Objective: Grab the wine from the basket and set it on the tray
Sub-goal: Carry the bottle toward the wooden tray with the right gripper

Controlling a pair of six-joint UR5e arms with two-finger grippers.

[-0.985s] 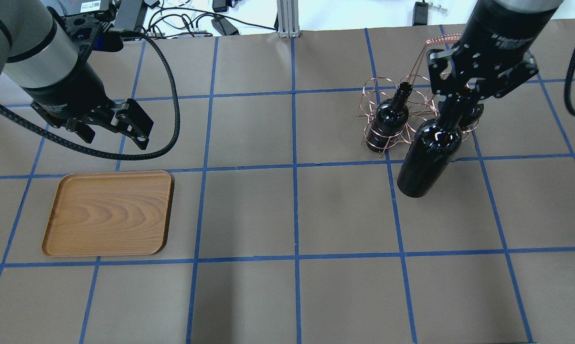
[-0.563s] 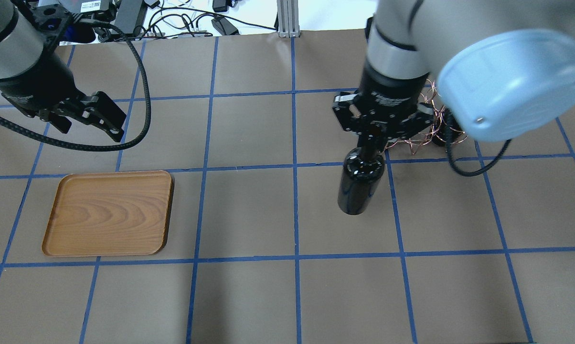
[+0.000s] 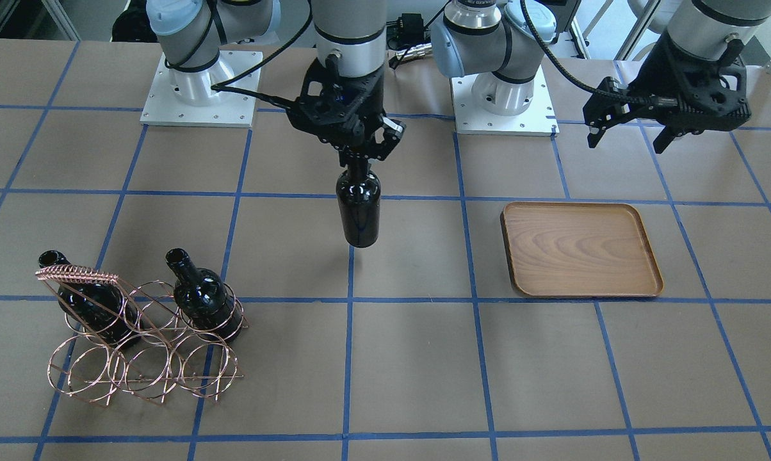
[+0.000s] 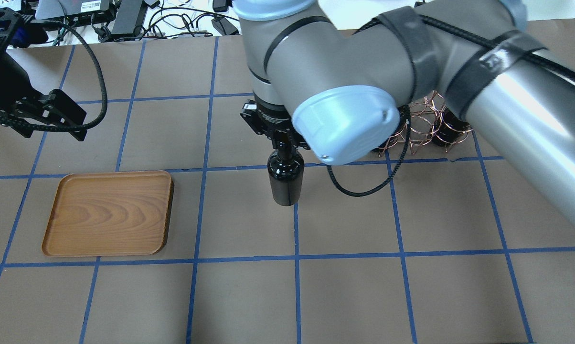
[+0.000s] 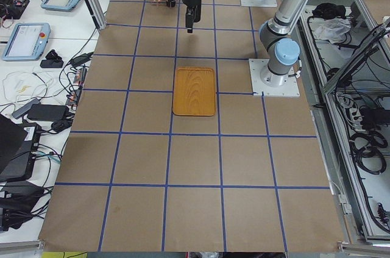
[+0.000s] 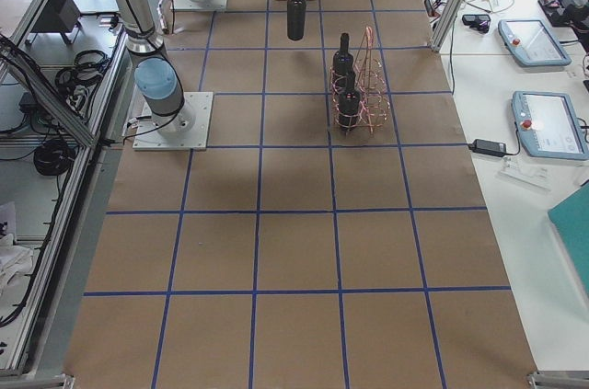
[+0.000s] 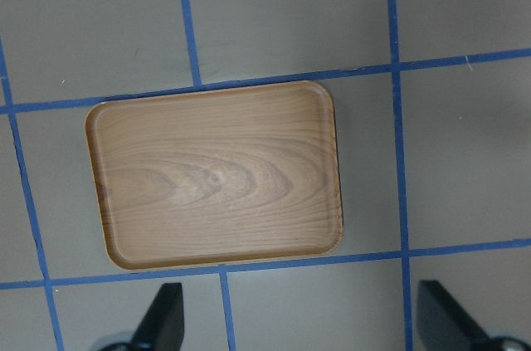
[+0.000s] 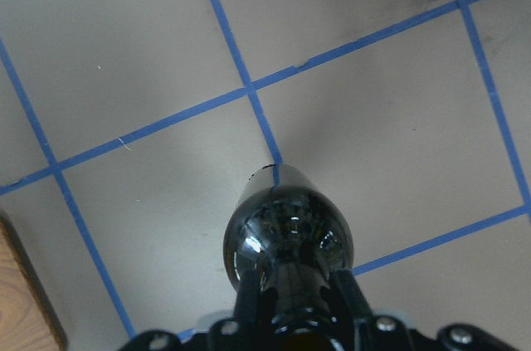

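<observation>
- Since a moment ago the right gripper point(image 3: 358, 161) has carried the glossy near-black glass wine bottle point(image 3: 358, 214) away from the rose-gold copper wire basket point(image 3: 78, 276) to mid-table point(image 3: 411, 358). Its fingers are clenched on the neck, and the bottle looks to hang clear.
- Basket holds two more dark bottles point(image 3: 203, 298), standing.
- Flat brown wooden tray point(image 3: 581, 250) lies well apart from the carried bottle. The left gripper point(image 3: 627, 136) hovers by it, fingers spread wide.

I note the tray point(image 4: 108, 212) left of the table's middle. The basket point(image 3: 75, 275) is right of it, nearer the far edge, with two bottles point(image 3: 200, 291) standing in it. The wine point(image 3: 358, 214) hangs between them.
</observation>
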